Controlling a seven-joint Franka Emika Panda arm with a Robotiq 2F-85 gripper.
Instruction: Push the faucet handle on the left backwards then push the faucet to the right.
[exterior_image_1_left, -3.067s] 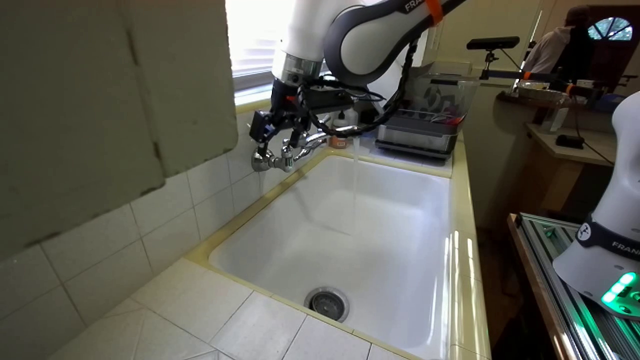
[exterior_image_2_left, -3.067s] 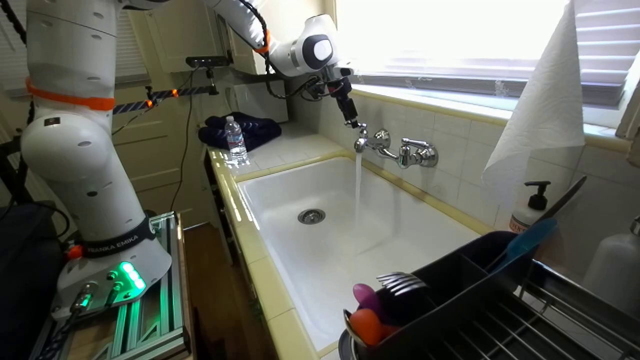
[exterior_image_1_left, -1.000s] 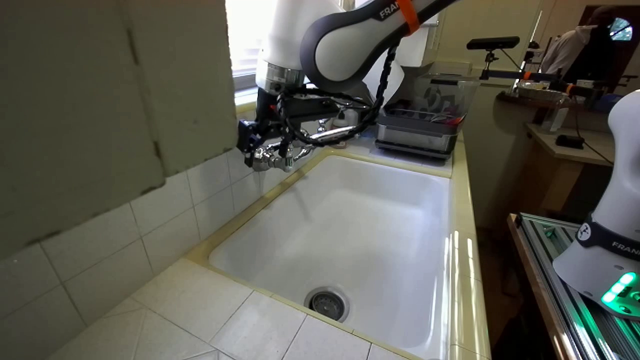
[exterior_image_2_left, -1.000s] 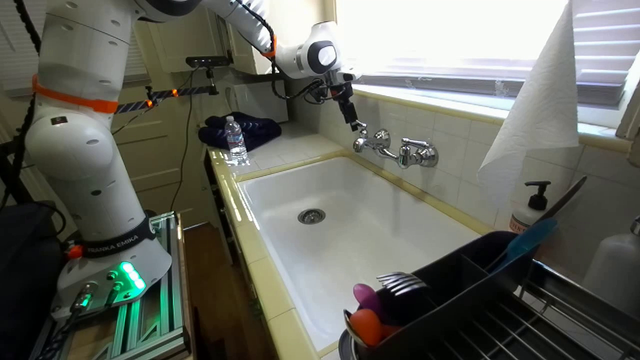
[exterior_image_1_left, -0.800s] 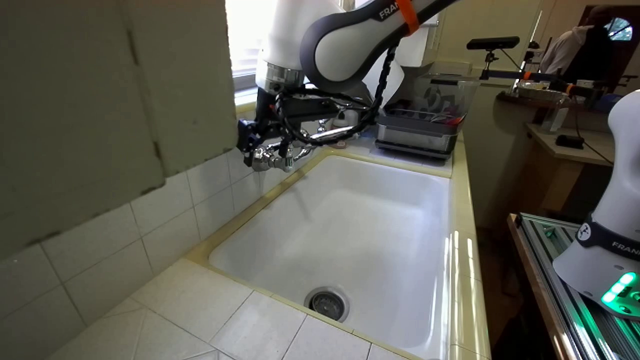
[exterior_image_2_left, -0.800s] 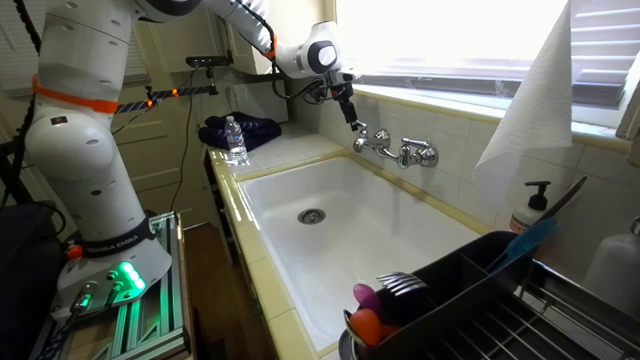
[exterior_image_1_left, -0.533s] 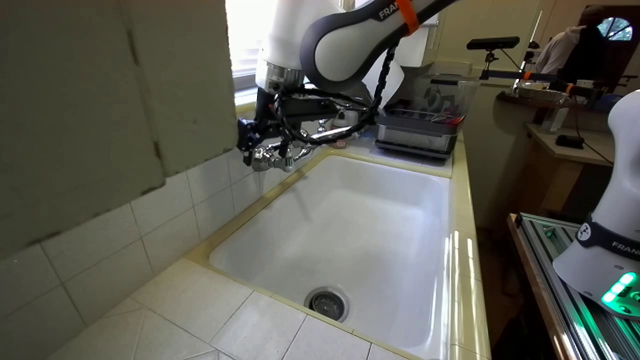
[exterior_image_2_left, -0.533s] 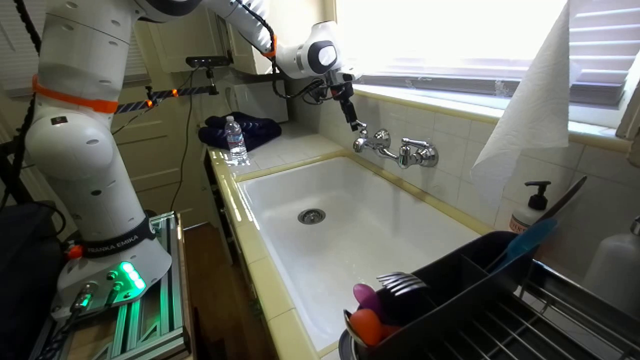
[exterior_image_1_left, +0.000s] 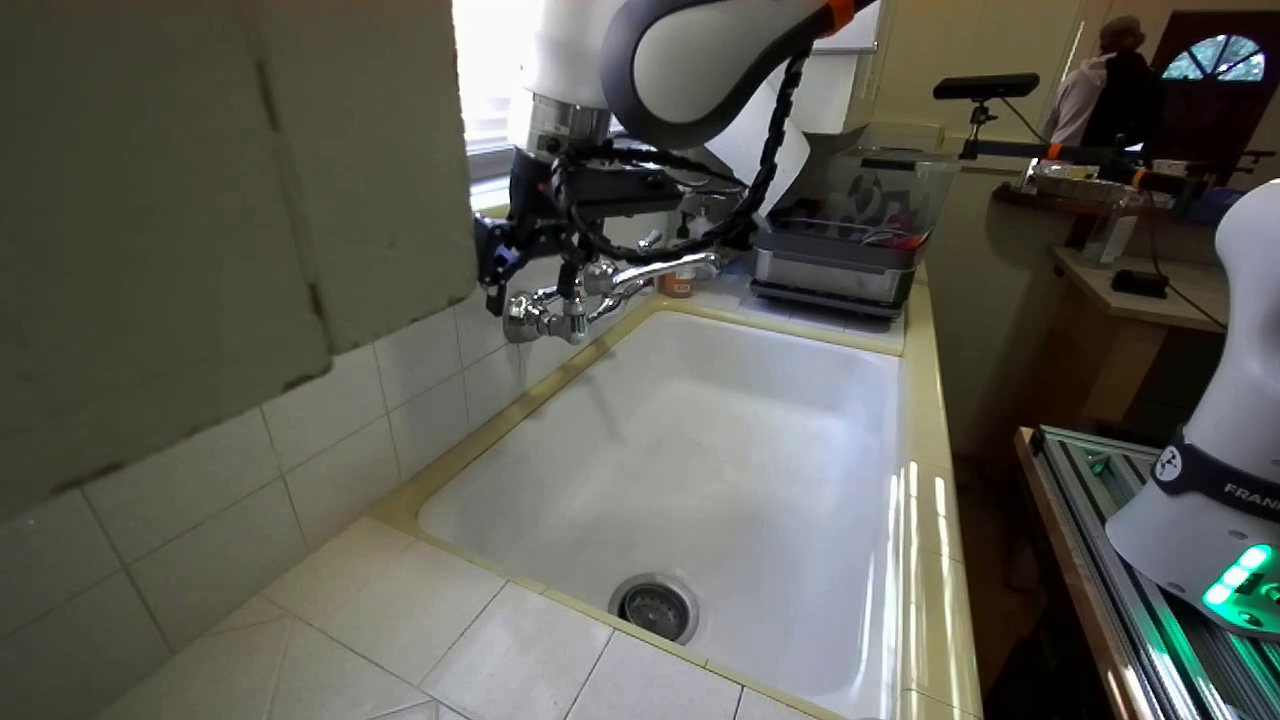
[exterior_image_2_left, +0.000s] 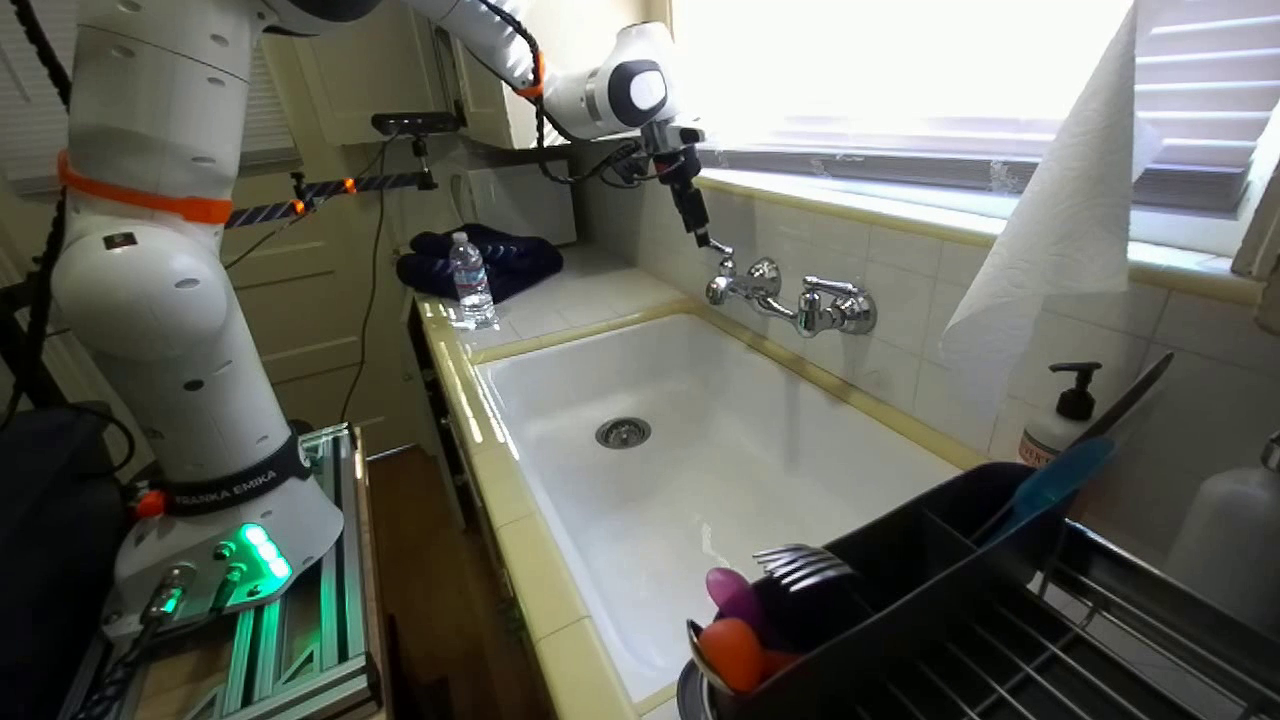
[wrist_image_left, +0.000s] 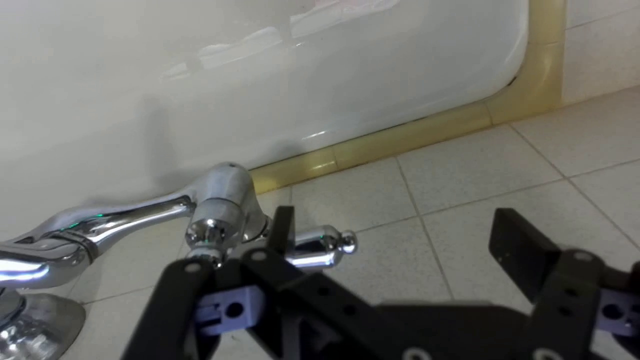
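Observation:
The chrome wall-mounted faucet (exterior_image_2_left: 742, 285) shows in both exterior views, its spout (exterior_image_1_left: 668, 268) over the sink; no water runs from it. The left handle (exterior_image_2_left: 722, 252) is a short lever beneath my gripper (exterior_image_2_left: 704, 238). In an exterior view my gripper (exterior_image_1_left: 532, 292) hangs just above that end of the faucet. In the wrist view my gripper (wrist_image_left: 392, 225) is open, with nothing held between the fingers. One finger crosses in front of the handle lever (wrist_image_left: 322, 247), whose knobbed tip shows between the fingers. I cannot tell whether they touch. The right handle (exterior_image_2_left: 830, 285) stands apart.
The white sink (exterior_image_2_left: 640, 540) lies below, with a drain (exterior_image_2_left: 623, 433). A tiled wall (exterior_image_1_left: 240, 500) and cabinet (exterior_image_1_left: 230, 200) are near the gripper. A dish rack (exterior_image_2_left: 900, 600), soap bottle (exterior_image_2_left: 1060, 415), hanging paper towel (exterior_image_2_left: 1060, 230) and water bottle (exterior_image_2_left: 470, 280) stand around.
The water that ran from the spout about three seconds ago has stopped. My gripper moved toward the wall, then rose slightly off the handle. The paper towel sways and a person in the background moved.

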